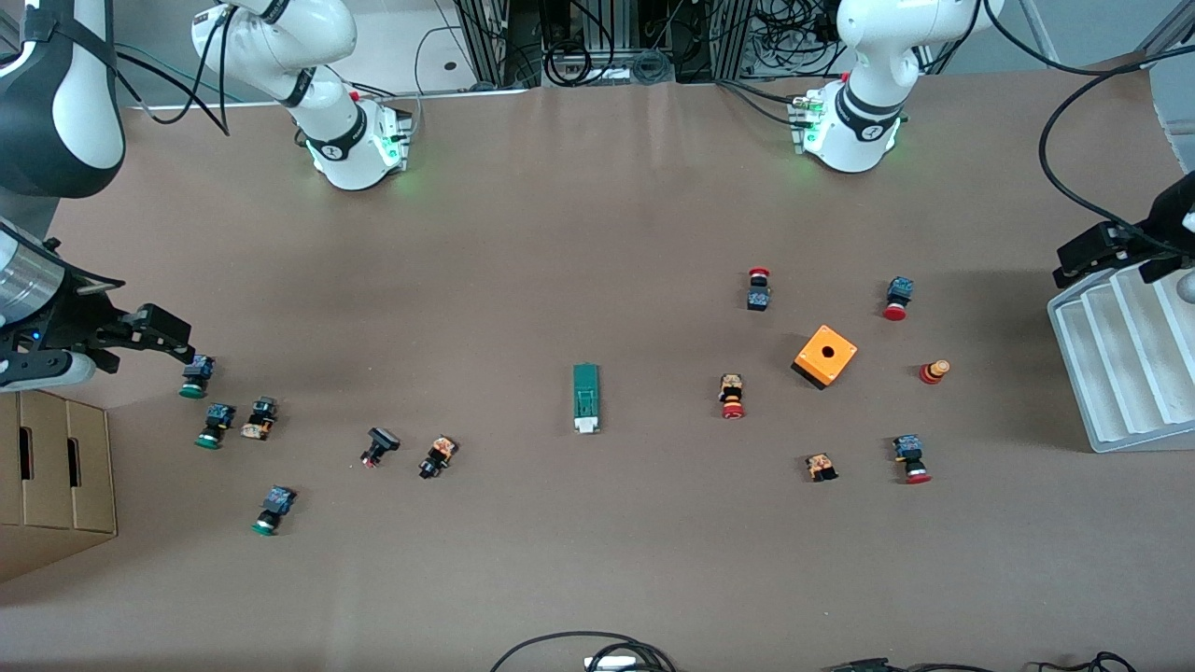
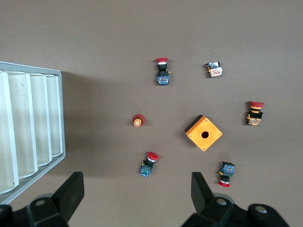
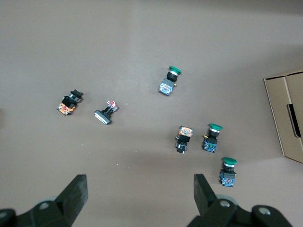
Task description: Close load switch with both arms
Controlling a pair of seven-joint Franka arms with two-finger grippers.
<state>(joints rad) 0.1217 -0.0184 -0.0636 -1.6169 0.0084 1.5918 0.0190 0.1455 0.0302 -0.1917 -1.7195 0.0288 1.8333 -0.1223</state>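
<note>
— Switch (image 1: 585, 398) position? We see it mid-table, well apart from the orange box (image 1: 825, 356), toward the right arm's end.
— Left gripper (image 2: 137, 193) and right gripper (image 3: 140, 194): we see both wide open, holding nothing.

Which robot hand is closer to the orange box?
Left. The left gripper hangs open toward the box's end of the table, near the orange box; the right gripper hangs open at the table's right-arm end.

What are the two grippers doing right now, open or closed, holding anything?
Left gripper: open, empty, over the table beside the white tray.
Right gripper: open, empty, over the green-capped push buttons.
</note>
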